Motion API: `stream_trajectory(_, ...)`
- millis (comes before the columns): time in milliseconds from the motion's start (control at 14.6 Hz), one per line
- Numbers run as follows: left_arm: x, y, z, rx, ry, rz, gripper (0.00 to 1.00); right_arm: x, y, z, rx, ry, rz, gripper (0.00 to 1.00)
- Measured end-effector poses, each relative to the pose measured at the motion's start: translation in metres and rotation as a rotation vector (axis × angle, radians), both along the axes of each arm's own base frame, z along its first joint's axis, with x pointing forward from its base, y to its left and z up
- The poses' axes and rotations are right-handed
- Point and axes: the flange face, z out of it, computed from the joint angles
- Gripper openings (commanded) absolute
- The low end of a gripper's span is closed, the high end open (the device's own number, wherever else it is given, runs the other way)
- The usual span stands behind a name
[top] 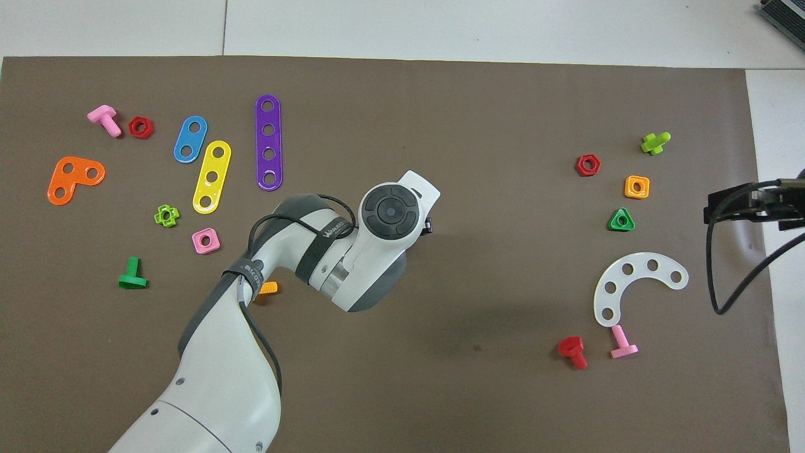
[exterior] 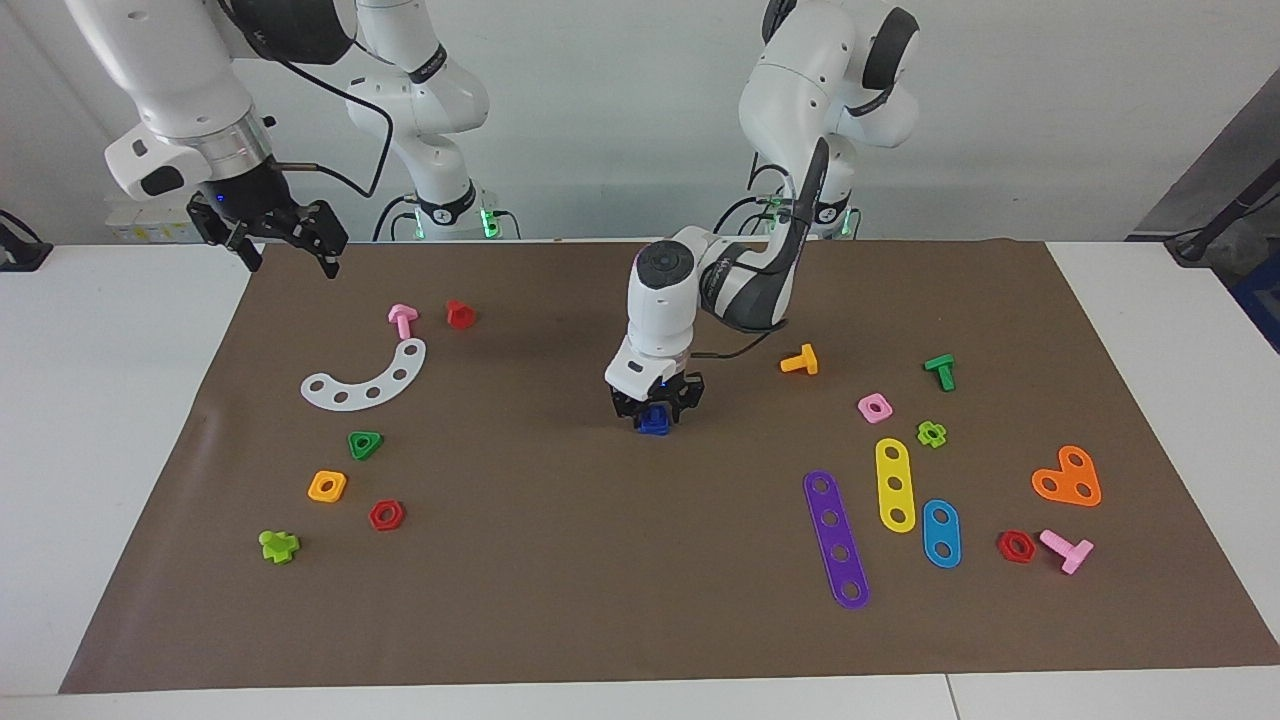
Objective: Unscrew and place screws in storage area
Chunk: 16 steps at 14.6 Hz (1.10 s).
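At mat centre, left gripper (exterior: 656,405) down over small blue plastic bolt (exterior: 655,423), finger spacing unclear; right gripper (exterior: 283,238) spread wide, waiting.

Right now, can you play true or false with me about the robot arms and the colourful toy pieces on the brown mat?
1. The left gripper is down at the small blue plastic piece mid-mat. True.
2. The right gripper holds a pink bolt. False: it hangs with nothing in it by the mat's edge, waiting.
3. The white curved plastic strip has holes. True.
4. The purple plastic strip lies on the yellow plastic strip. False: they lie side by side, apart.
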Motion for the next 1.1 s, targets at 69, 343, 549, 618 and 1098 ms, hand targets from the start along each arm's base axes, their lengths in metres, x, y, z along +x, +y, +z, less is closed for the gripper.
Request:
stream_trajectory(69,0.0,-0.0003,0.0004,0.0,-0.001,0.0,0.59,0.0,0.0,0.0,0.0,0.0,0.0,1.0)
stream_trajectory(343,-0.0001,-0.0006,0.0006,0.0,0.0,-0.001,0.53,0.0,0.0,0.0,0.0,0.0,0.0,1.0)
stream_trajectory(549,0.0009,-0.0007,0.0044,-0.001,-0.003,0.0,0.38,0.0,0.0,0.0,0.0,0.0,0.0,1.0)
stream_trajectory(618,0.001,-0.0008,0.0055,-0.002,-0.003,0.0,0.35,0.0,0.0,0.0,0.0,0.0,0.0,1.0)
stream_trajectory(1098,0.0026,-0.0016,0.0102,0.003,0.001,0.001,0.33,0.0,0.0,0.0,0.0,0.0,0.0,1.0)
